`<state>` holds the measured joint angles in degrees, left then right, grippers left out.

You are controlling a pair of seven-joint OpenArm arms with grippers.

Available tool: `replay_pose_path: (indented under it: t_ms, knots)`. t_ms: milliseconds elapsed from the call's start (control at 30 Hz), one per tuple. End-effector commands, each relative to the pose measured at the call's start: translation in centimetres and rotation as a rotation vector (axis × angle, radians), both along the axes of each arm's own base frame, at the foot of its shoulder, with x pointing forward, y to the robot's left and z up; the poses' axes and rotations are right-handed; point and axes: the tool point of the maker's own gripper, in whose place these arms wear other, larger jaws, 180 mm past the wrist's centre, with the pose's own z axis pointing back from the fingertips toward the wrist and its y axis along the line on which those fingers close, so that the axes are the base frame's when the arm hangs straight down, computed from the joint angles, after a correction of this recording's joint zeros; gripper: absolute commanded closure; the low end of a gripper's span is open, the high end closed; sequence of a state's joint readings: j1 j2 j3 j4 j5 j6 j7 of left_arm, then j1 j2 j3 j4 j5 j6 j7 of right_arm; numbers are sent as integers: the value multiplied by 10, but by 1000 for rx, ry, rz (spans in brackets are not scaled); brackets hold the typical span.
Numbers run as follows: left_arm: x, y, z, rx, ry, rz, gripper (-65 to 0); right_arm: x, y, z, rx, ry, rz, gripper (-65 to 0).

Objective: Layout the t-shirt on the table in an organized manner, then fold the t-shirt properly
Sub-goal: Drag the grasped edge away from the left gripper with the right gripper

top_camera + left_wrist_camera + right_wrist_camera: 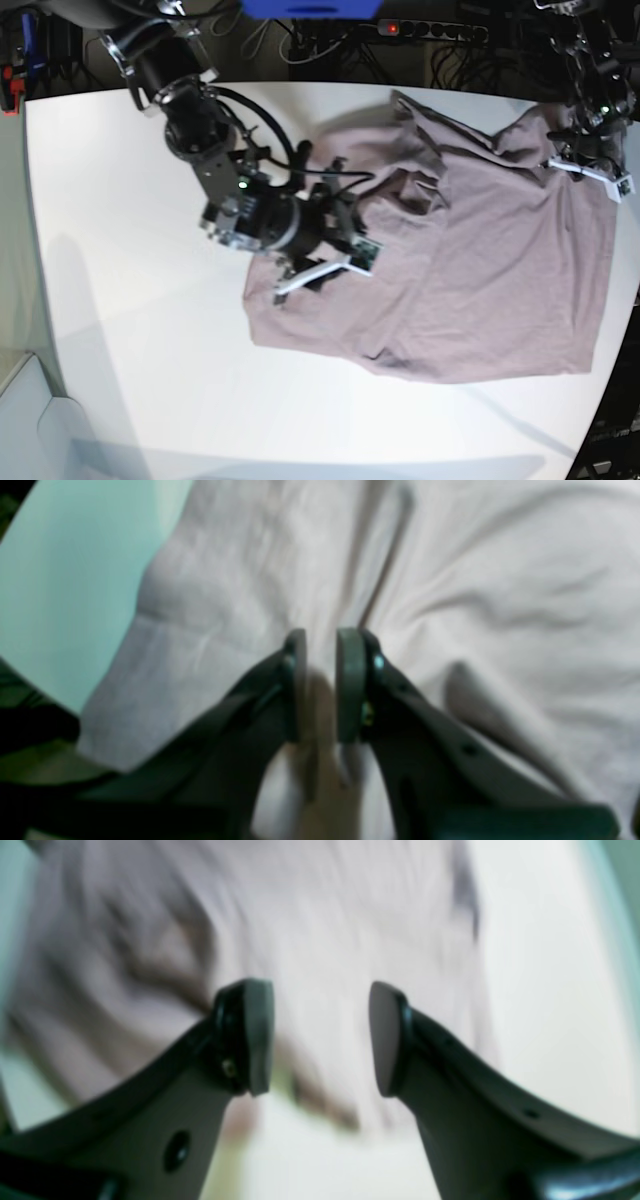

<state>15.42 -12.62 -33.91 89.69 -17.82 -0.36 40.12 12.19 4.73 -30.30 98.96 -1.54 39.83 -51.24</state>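
While the right gripper point(321, 1037) hangs with its jaws spread apart and nothing between them, the pink t-shirt point(480, 270) lies rumpled on the white table point(130, 250) just beneath it. Over at the far corner, the left gripper point(320, 685) pinches a fold of that shirt.

The white tabletop point(130, 330) is carrying a rumpled pink t-shirt point(480, 290), which is lying across its right half.
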Motion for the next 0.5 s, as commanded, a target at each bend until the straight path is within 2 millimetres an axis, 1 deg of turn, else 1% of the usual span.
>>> replay_pose_path:
  t_ms: [0, 100, 133, 200, 267, 333, 467]
  knots:
    - [9, 7, 14, 33, -45, -3, -105, 9, -8, 7, 9, -24, -13, -313]
    - [10, 7, 15, 33, -47, -3, -105, 18, -48, -11, -64, 1, -76, -313]
    - [11, 7, 15, 33, -48, -3, -105, 19, -59, -19, -85, 17, -91, -313]
    - [11, 7, 15, 33, -48, -3, -105, 19, -73, -32, -111, 49, -111, -313]
    - [11, 7, 15, 33, -48, -3, -105, 21, -77, -39, -93, 65, -126, -313]
    - [9, 7, 14, 33, -45, -3, -105, 19, -79, -48, -70, 89, -137, -314]
    - [9, 7, 14, 33, -44, -3, -105, 16, -78, -64, -40, 131, -142, -314]
